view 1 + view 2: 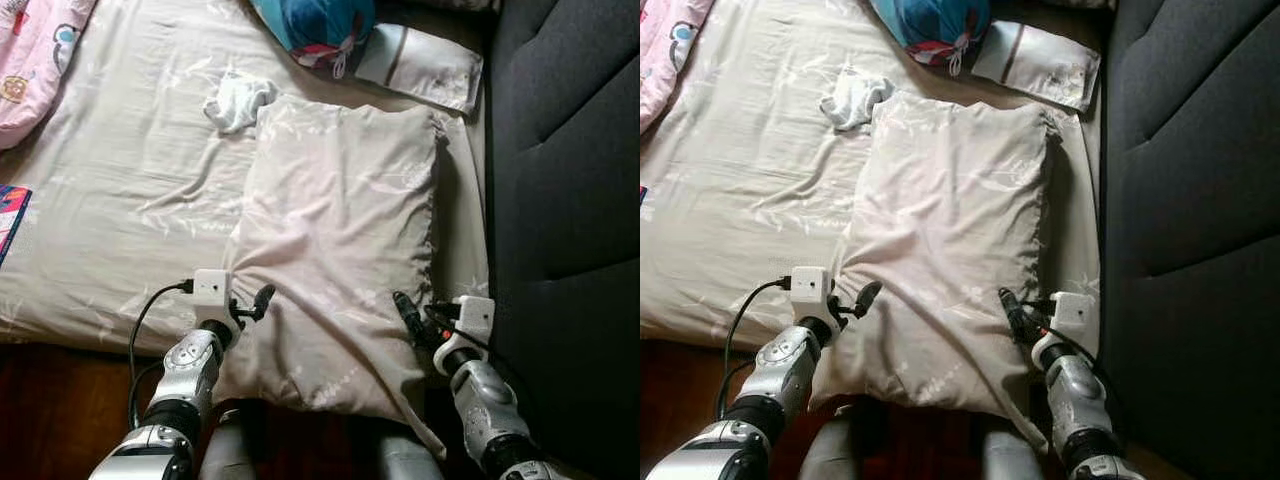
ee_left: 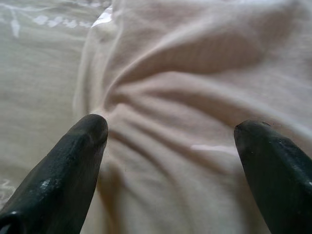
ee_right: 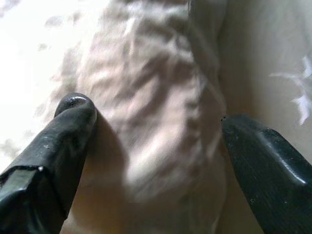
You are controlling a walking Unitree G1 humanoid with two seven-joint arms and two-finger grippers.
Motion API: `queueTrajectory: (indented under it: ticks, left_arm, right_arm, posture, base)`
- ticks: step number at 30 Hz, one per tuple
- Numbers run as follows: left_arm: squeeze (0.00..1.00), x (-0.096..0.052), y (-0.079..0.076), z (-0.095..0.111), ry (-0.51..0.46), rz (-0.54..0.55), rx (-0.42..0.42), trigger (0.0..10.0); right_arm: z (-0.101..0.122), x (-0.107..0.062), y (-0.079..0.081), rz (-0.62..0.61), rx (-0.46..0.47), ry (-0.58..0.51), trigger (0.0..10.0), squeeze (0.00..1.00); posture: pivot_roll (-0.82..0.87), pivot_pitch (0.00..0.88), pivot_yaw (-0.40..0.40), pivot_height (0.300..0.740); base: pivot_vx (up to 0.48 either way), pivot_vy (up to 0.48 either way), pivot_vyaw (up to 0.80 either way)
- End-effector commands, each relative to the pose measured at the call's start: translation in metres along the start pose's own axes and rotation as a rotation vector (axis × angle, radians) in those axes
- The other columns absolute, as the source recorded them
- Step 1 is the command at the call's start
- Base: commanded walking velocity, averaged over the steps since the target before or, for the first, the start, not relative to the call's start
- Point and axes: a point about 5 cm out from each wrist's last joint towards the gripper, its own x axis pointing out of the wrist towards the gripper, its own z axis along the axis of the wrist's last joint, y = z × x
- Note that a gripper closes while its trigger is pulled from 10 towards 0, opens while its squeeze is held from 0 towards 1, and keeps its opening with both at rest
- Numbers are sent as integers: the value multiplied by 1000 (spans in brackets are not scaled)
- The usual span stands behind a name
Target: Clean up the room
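Note:
A large beige pillow (image 1: 340, 240) lies on the bed sheet (image 1: 120, 200), its near end hanging over the mattress edge. My left gripper (image 1: 255, 302) is at the pillow's near left edge, open, with bunched pillow fabric (image 2: 170, 112) between its fingers. At the near right edge is my right gripper (image 1: 408, 318), also open, its fingers straddling the pillow's seamed border (image 3: 161, 122).
A crumpled white cloth (image 1: 237, 100) lies just beyond the pillow's far left corner. A blue bundle (image 1: 315, 25) and a white packet (image 1: 420, 65) sit at the far end. A pink blanket (image 1: 30, 60) is far left. A dark grey padded wall (image 1: 570, 200) runs along the right.

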Motion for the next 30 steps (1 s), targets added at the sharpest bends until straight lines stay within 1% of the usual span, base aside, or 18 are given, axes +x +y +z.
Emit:
queueTrajectory:
  ticks: [1,4,6,7,9,12,17,20,21,23,26,30]
  left_arm:
    - [0,-12,6,-26,98,38,-5,10000]
    - [0,-14,7,-29,102,52,-3,10000]
    - [0,-15,8,-30,104,59,0,10000]
    - [0,-16,14,-31,108,86,-11,10000]
    - [0,-18,20,-32,116,113,-19,10000]
    - [0,-20,23,-35,129,129,-22,10000]
    - [0,-24,22,-44,173,130,-6,10000]
    - [0,-27,18,-52,207,103,-51,10000]
    - [0,-29,17,-56,219,96,-79,10000]
    - [0,-30,18,-58,229,97,-94,10000]
    - [0,-34,22,-63,256,118,-89,10000]
    - [0,-34,21,-63,258,117,-95,10000]
  right_arm:
    - [-19,-10,-4,-14,41,54,10000,0]
    - [-22,-11,-2,3,66,59,10000,0]
    - [-26,-12,-1,16,66,79,10000,0]
    - [-29,-14,0,23,67,92,10000,0]
    - [-33,-16,2,40,70,97,10000,0]
    - [-38,-19,3,54,79,106,10000,0]
    - [-44,-24,1,52,89,125,10000,0]
    - [-45,-24,1,52,98,128,10000,0]
    - [-45,-24,1,53,104,129,10000,0]
    - [-45,-25,1,52,110,128,10000,0]
    - [-45,-25,1,55,119,124,10000,0]
    - [-44,-24,3,62,128,123,10000,0]
  posture:
    - [-100,587,-64,740]
    - [-106,580,-73,740]
    - [-116,579,-81,740]
    - [-119,579,-84,740]
    - [-122,580,-87,740]
    - [-125,586,-94,740]
    - [-130,595,-101,740]
    - [-136,604,-106,740]
    - [-141,609,-110,740]
    - [-145,612,-113,740]
    - [-155,623,-122,740]
    - [-152,629,-122,740]
  base:
    - [0,0,0]
    - [0,0,0]
    - [0,0,0]
    - [0,0,0]
    - [0,0,0]
    - [0,0,0]
    - [0,0,0]
    - [0,0,0]
    - [0,0,0]
    - [0,0,0]
    - [0,0,0]
    - [0,0,0]
